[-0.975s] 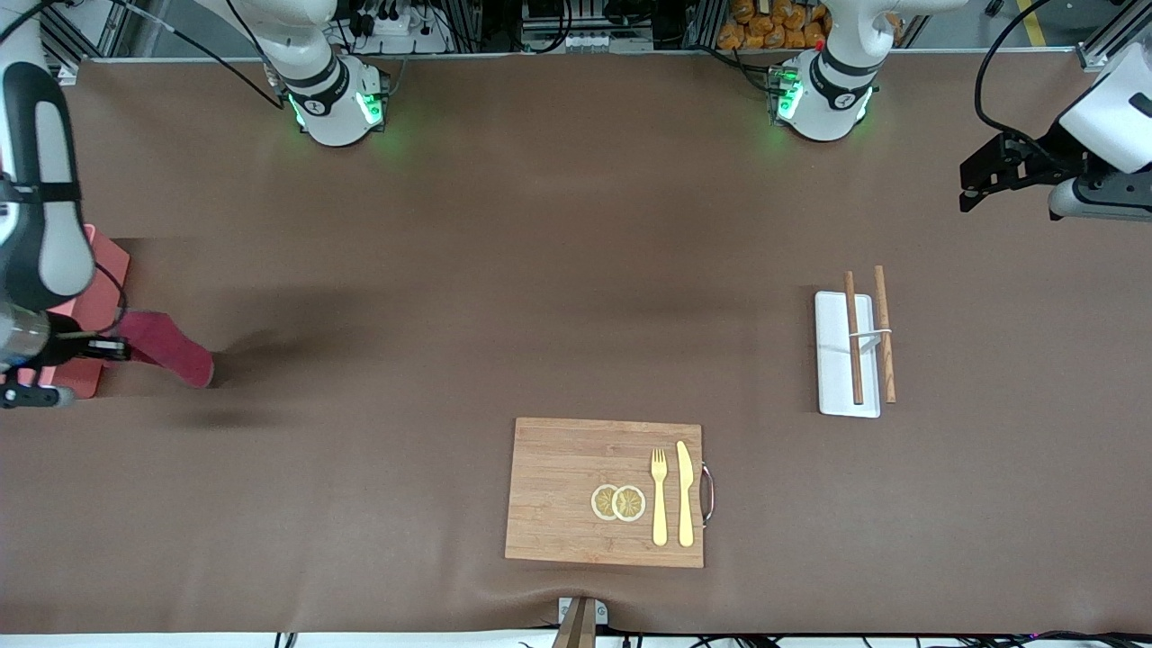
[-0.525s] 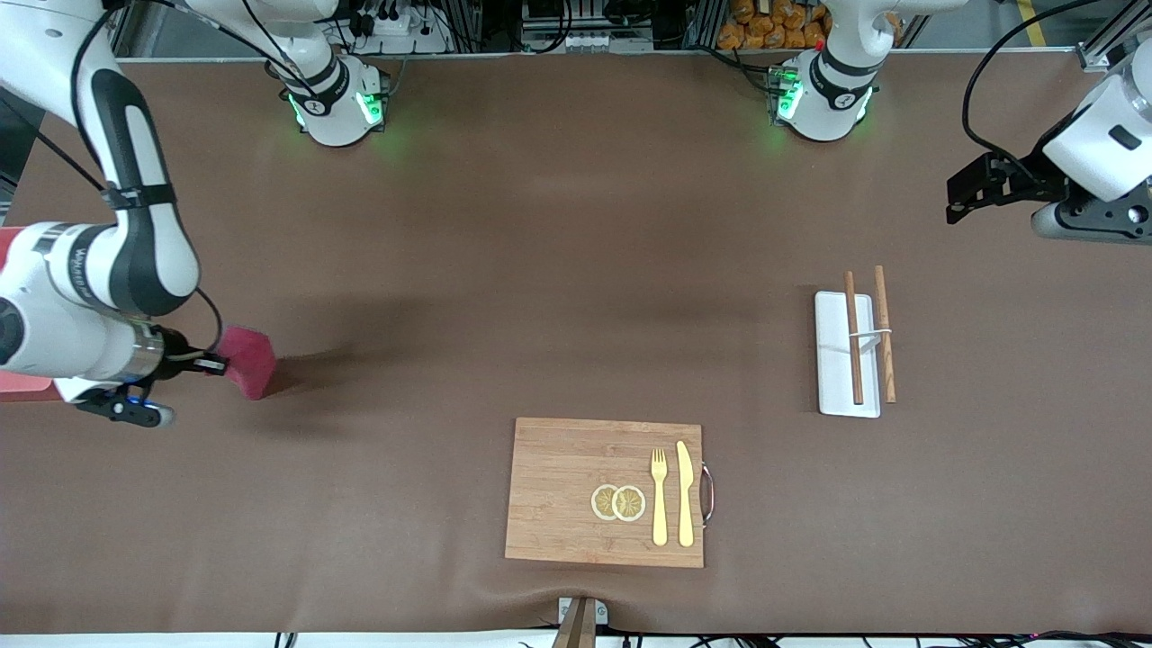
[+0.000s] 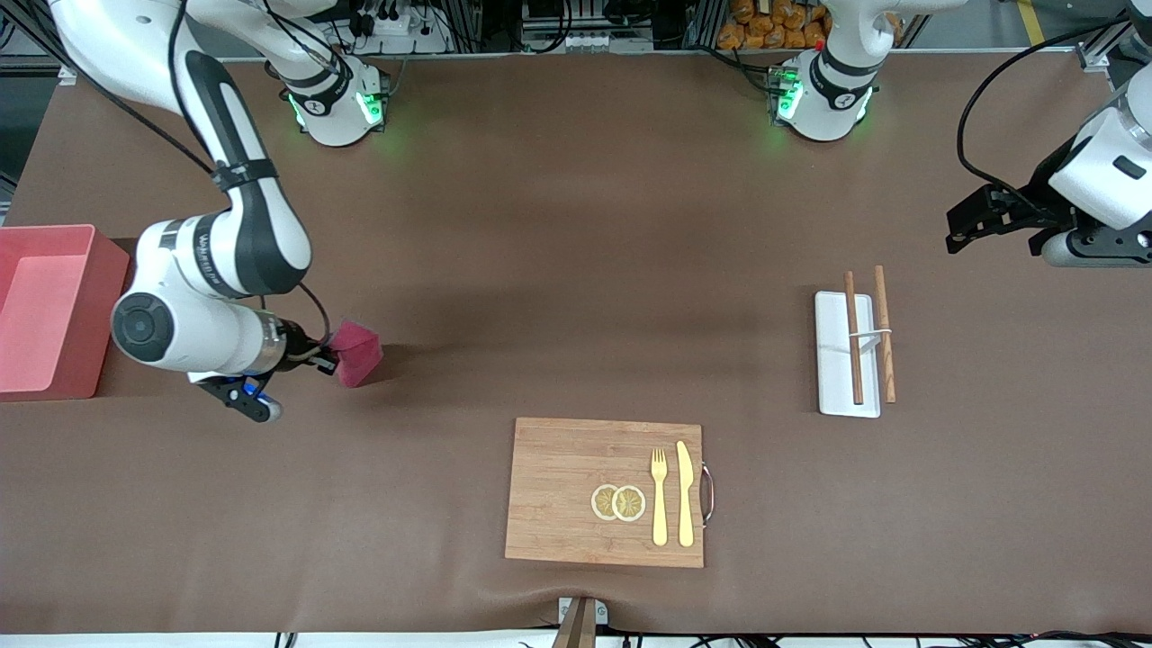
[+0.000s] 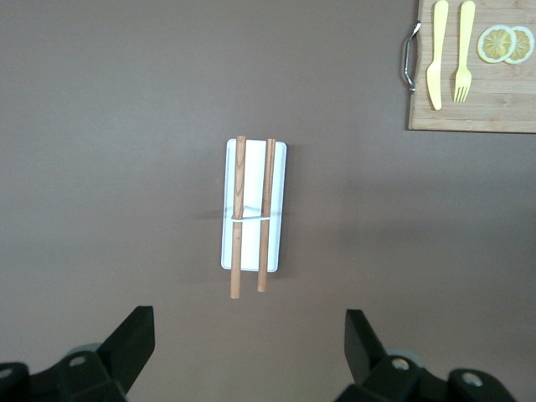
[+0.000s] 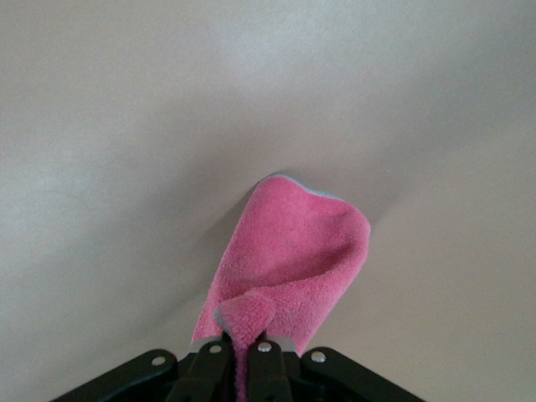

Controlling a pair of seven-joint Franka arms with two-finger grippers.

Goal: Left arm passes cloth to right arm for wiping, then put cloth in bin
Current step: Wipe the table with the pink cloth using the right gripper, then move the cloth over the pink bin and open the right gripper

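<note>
Right gripper pinches the cloth low over the table near the bin, wiping and binning left, while left gripper waits wide open.

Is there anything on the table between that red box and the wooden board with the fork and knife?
No: in the front view the right gripper, shut on the cloth, is in the air between the bin and the cutting board.

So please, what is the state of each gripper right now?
Left gripper: open, holding nothing, over the table's left-arm end.
Right gripper: shut on the cloth, beside the bin.
</note>
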